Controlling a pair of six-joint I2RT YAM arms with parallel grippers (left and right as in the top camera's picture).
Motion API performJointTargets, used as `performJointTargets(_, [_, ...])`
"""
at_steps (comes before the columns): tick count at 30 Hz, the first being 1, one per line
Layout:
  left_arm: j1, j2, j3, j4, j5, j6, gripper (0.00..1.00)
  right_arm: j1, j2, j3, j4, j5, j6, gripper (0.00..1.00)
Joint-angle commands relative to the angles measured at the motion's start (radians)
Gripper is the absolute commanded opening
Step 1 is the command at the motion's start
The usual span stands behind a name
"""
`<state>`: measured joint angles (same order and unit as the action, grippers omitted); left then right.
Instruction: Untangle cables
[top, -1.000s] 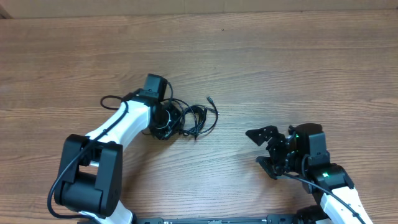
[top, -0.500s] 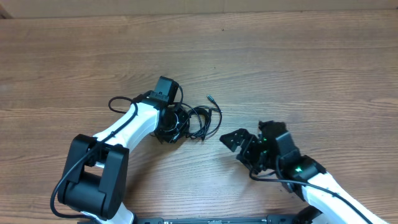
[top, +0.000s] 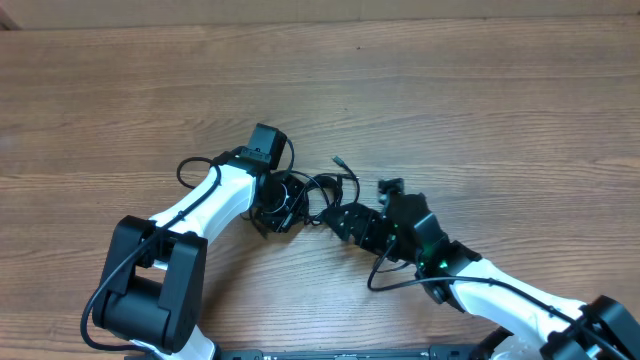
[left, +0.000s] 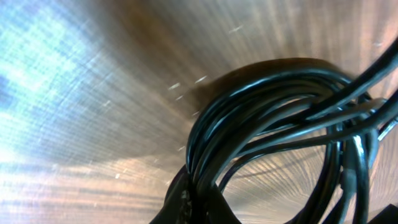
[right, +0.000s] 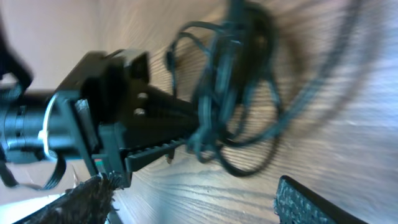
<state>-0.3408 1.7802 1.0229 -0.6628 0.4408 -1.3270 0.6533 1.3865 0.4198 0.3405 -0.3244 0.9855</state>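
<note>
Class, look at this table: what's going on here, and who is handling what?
Two robot arms are working on a tangled bundle of thin black cables lying on a wooden table. The left gripper is shut on the bundle's left part, pinching several strands. The right gripper is at the bundle's right edge with jaws open, gripping nothing. The cables are one knotted clump, not yet separated.
</note>
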Motion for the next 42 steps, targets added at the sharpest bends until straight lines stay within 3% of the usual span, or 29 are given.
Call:
performJointTargets(1, [-0.008,-0.017,-0.006,-0.029,0.056,-0.164,0.05,0.029,0.031,0.000,0.025,0.019,-0.177,0.80])
performJointTargets(14, [-0.008,-0.017,-0.006,-0.036,0.189,-0.355,0.07,0.033,0.047,0.000,0.025,0.127,-0.212,0.68])
performJointTargets(22, [-0.008,-0.017,-0.006,-0.036,0.207,-0.357,0.08,0.033,0.047,0.000,0.039,0.179,-0.324,0.66])
performJointTargets(30, [-0.008,-0.017,-0.006,-0.036,0.208,-0.357,0.07,0.033,0.047,0.000,0.035,0.178,-0.561,0.51])
performJointTargets(42, [-0.006,-0.017,-0.006,-0.036,0.260,-0.369,0.04,0.033,0.063,0.000,0.033,0.152,-0.568,0.50])
